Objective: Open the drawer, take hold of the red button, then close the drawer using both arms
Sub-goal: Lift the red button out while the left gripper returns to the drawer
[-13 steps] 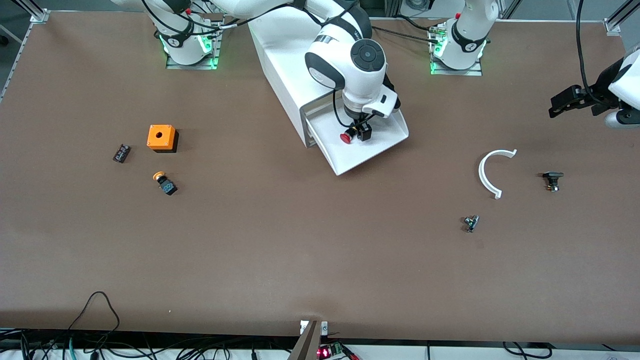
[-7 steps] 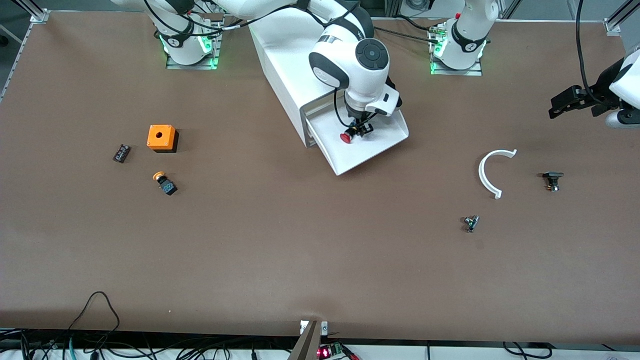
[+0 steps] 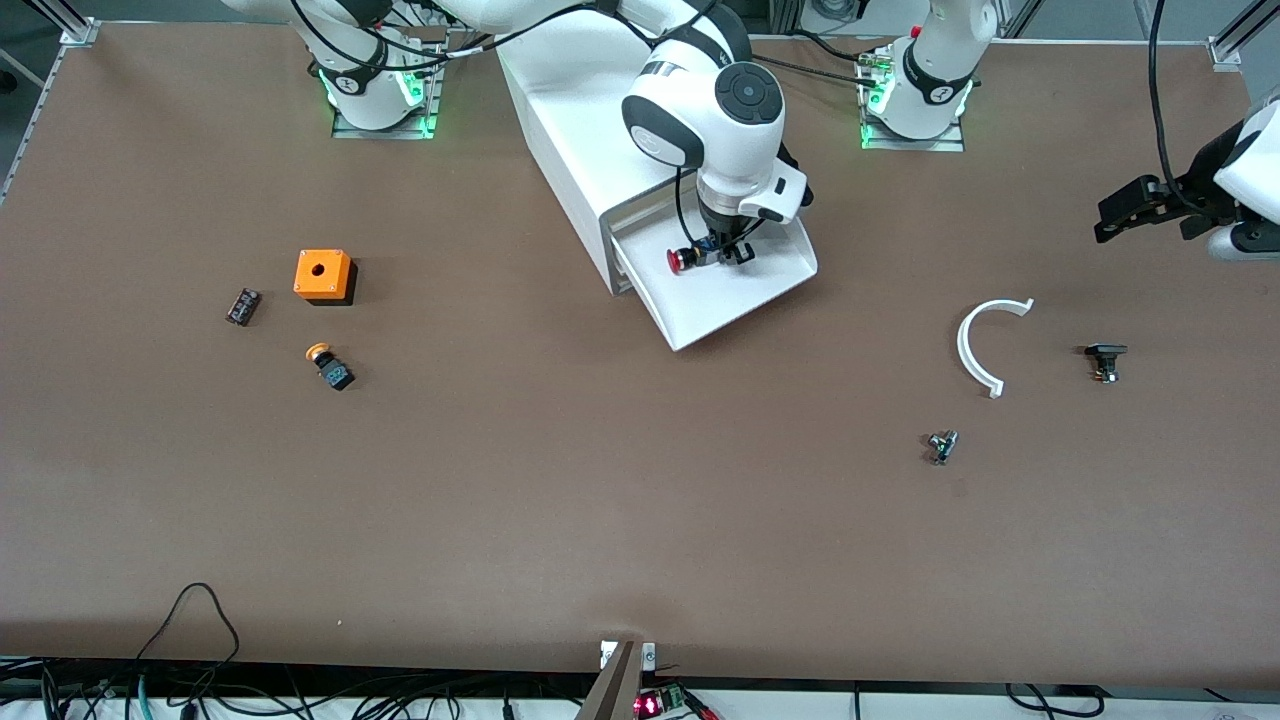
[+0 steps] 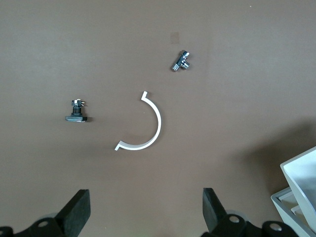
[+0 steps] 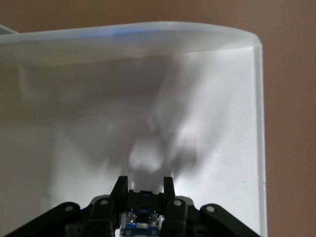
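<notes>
The white drawer (image 3: 760, 300) stands pulled out of its white cabinet (image 3: 570, 130) at the middle of the table's robot side. My right gripper (image 3: 722, 252) is shut on the red-capped button (image 3: 680, 260) and holds it in the drawer's tray. In the right wrist view the button's black and blue body (image 5: 143, 205) sits between the two fingers (image 5: 118, 190), with the drawer's floor (image 5: 98, 113) below. My left gripper (image 3: 1125, 208) is open and empty, in the air over the left arm's end of the table; its fingers (image 4: 79, 210) show in the left wrist view.
An orange box with a hole (image 3: 323, 275), an orange-capped button (image 3: 330, 366) and a small black part (image 3: 242, 306) lie toward the right arm's end. A white half ring (image 3: 980, 343), a black part (image 3: 1105, 360) and a metal fitting (image 3: 942, 446) lie toward the left arm's end.
My right gripper has closed on the red-capped button. The left arm has barely moved.
</notes>
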`<act>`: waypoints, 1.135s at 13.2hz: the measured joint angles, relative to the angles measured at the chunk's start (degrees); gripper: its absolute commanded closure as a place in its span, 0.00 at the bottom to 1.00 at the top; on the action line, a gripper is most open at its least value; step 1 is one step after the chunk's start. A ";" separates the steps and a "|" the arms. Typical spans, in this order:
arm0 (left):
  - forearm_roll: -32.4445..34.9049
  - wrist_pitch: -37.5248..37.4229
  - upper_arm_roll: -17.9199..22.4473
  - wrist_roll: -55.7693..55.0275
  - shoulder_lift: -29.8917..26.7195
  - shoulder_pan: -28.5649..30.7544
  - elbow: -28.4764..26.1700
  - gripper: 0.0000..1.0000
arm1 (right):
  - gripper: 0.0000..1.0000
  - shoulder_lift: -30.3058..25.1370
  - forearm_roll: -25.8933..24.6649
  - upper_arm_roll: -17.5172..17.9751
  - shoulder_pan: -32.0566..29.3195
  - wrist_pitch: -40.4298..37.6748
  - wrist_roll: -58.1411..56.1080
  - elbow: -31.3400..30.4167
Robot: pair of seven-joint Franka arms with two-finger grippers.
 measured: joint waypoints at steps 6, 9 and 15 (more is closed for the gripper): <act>-0.17 4.57 -0.67 -4.95 3.34 -2.00 -0.11 0.00 | 0.79 -0.92 -0.01 0.00 -0.01 1.72 3.61 0.91; -0.19 12.07 -4.28 -15.22 7.90 -4.05 -2.25 0.00 | 0.79 -3.89 -0.03 -0.32 -1.05 1.75 5.80 1.38; -0.19 37.32 -10.61 -34.96 14.95 -7.32 -15.61 0.00 | 0.82 -5.70 -0.03 -3.23 -8.64 1.96 13.47 1.07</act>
